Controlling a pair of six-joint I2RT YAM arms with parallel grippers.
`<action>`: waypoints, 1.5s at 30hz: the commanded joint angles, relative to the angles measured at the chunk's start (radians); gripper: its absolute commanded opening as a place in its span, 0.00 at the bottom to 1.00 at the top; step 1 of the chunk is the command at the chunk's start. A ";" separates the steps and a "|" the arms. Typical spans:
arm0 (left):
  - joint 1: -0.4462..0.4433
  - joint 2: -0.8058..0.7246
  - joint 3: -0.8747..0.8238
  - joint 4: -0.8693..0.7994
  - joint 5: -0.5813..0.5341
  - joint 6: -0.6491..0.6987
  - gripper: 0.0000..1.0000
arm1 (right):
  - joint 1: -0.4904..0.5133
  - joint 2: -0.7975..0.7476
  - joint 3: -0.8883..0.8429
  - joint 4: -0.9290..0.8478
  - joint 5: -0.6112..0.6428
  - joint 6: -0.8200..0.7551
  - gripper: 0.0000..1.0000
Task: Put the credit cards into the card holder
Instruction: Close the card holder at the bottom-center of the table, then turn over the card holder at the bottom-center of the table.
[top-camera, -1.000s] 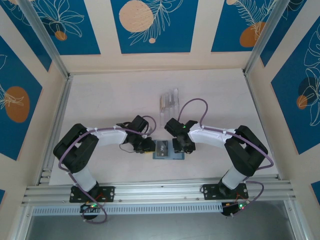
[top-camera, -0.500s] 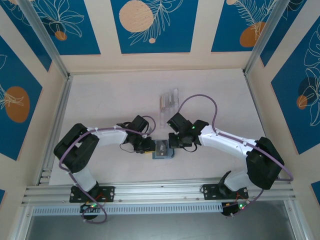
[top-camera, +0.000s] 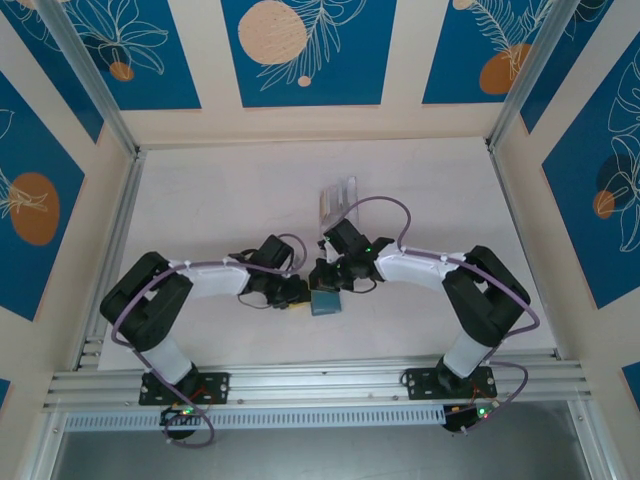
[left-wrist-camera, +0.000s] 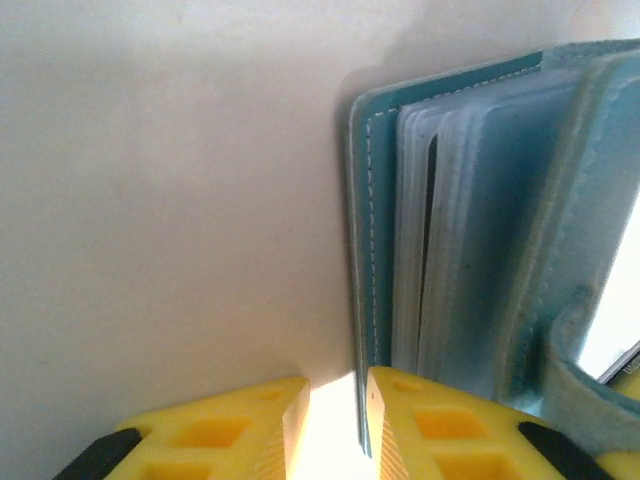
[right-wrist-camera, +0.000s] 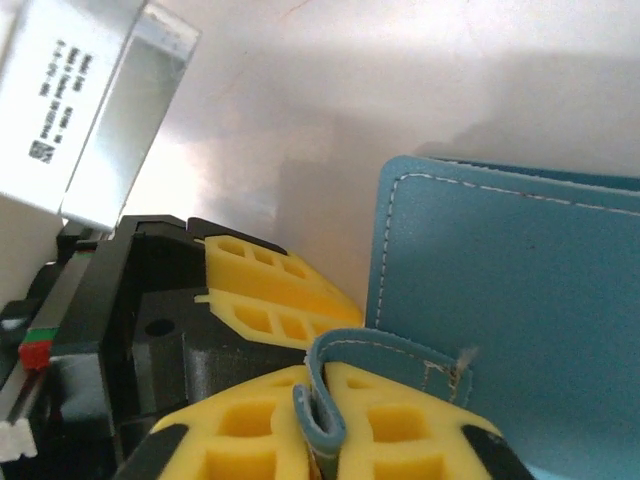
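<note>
Two end effectors meet at the front middle of the desk (top-camera: 220, 210), close around the card holder (top-camera: 325, 303) lying there. On the left, the left end effector (left-wrist-camera: 337, 400) sits low with its fingers slightly spread, a sliver of bare desk between them. The holder's teal cover edge runs along one finger's inner face, apparently to brace the wallet against sliding. Its pale pockets fan open toward the right. There the right end effector (right-wrist-camera: 322, 388) pinches the closure strap (right-wrist-camera: 400, 358), probably drawing it over to close the holder. Beyond it stands the clear rack (top-camera: 338, 203).
</note>
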 joint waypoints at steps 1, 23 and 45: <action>0.000 -0.054 -0.066 -0.077 -0.045 0.023 0.29 | 0.013 0.079 0.023 0.030 0.020 0.000 0.22; 0.155 -0.459 0.077 -0.519 -0.134 0.172 0.37 | -0.043 -0.005 0.211 -0.243 -0.161 -0.184 0.70; -0.086 0.100 0.399 -0.403 -0.077 0.240 0.25 | -0.283 -0.271 -0.160 -0.224 -0.212 -0.175 0.64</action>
